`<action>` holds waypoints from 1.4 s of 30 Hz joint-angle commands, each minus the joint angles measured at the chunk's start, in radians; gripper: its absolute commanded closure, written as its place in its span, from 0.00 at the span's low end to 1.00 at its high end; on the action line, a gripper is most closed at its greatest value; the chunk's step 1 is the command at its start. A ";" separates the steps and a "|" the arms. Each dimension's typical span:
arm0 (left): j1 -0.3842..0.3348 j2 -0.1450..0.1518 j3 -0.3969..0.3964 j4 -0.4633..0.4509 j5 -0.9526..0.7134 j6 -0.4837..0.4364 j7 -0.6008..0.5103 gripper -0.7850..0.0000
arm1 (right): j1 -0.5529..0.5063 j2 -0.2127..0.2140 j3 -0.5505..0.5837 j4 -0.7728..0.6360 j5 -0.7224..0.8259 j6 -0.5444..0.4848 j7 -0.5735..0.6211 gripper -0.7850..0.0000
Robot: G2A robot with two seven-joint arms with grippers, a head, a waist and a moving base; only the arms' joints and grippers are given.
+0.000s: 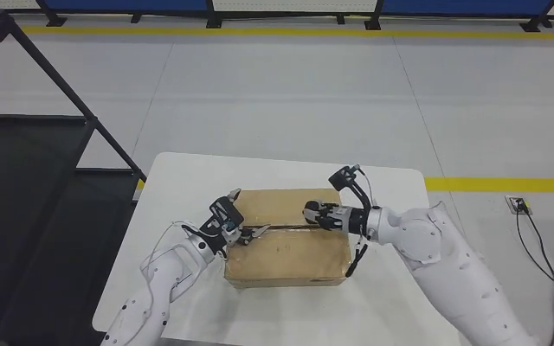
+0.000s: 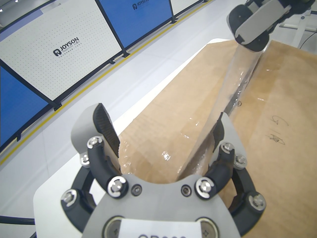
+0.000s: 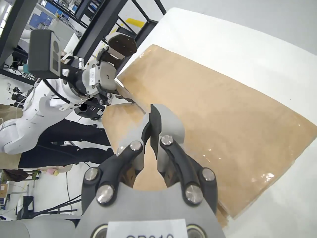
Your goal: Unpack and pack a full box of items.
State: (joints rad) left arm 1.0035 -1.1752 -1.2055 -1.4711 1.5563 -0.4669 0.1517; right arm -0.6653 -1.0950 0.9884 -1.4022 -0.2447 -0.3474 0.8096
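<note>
Cardboard box (image 1: 286, 255) on the table (image 1: 190, 182), top closed, contents hidden. Clear tape (image 2: 237, 75) lifted off the box top, hard to trace against the cardboard. Right gripper (image 3: 150, 121) pinched on its far end. Left gripper (image 2: 161, 115) spread wide at the near end; contact with tape unclear.

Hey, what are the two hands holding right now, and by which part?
The right hand pinches one end of the clear tape strip peeled up off the cardboard box. The left hand is open, holding nothing; the strip passes beside one finger.
</note>
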 commanded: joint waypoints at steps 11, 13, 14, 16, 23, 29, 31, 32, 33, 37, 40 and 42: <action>-0.003 0.000 0.000 -0.001 -0.002 0.002 0.000 0.00 | 0.103 -0.034 -0.070 0.175 0.056 0.060 0.089 1.00; -0.003 -0.001 -0.003 -0.002 -0.003 0.011 0.001 0.00 | 0.113 -0.038 -0.076 0.194 0.065 0.055 0.093 1.00; -0.003 -0.001 -0.006 -0.004 -0.005 0.016 0.002 0.00 | 0.118 -0.040 -0.078 0.202 0.066 0.052 0.093 1.00; 0.000 0.000 -0.016 -0.008 -0.012 0.033 0.007 0.00 | 0.125 -0.044 -0.079 0.215 0.069 0.044 0.079 1.00; 0.041 0.008 -0.104 -0.036 -0.050 0.117 0.015 0.00 | 0.126 -0.060 -0.102 0.213 0.116 -0.053 0.046 1.00; 0.093 0.019 -0.183 -0.032 -0.075 0.149 0.012 0.00 | 0.178 -0.093 -0.171 0.262 0.137 -0.033 0.081 1.00; 0.108 0.021 -0.200 -0.032 -0.082 0.150 0.016 0.00 | 0.195 -0.104 -0.189 0.279 0.146 -0.027 0.083 1.00; 0.115 0.022 -0.207 -0.031 -0.084 0.151 0.017 0.00 | 0.203 -0.110 -0.199 0.286 0.147 -0.026 0.080 1.00; 0.122 0.023 -0.212 -0.032 -0.086 0.151 0.020 0.00 | 0.211 -0.116 -0.208 0.293 0.149 -0.025 0.078 1.00; 0.142 0.026 -0.229 -0.032 -0.091 0.148 0.028 0.00 | 0.232 -0.140 -0.240 0.299 0.186 -0.055 0.071 1.00; 0.152 0.026 -0.234 -0.034 -0.098 0.147 0.033 0.00 | 0.244 -0.157 -0.261 0.312 0.217 -0.080 0.078 1.00; 0.157 0.027 -0.237 -0.036 -0.101 0.146 0.038 0.00 | 0.258 -0.169 -0.282 0.324 0.220 -0.067 0.087 1.00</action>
State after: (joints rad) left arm 1.1583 -1.1487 -1.4414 -1.5063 1.4569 -0.3200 0.1871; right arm -0.4139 -1.2589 0.7152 -1.0838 -0.0249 -0.4226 0.8937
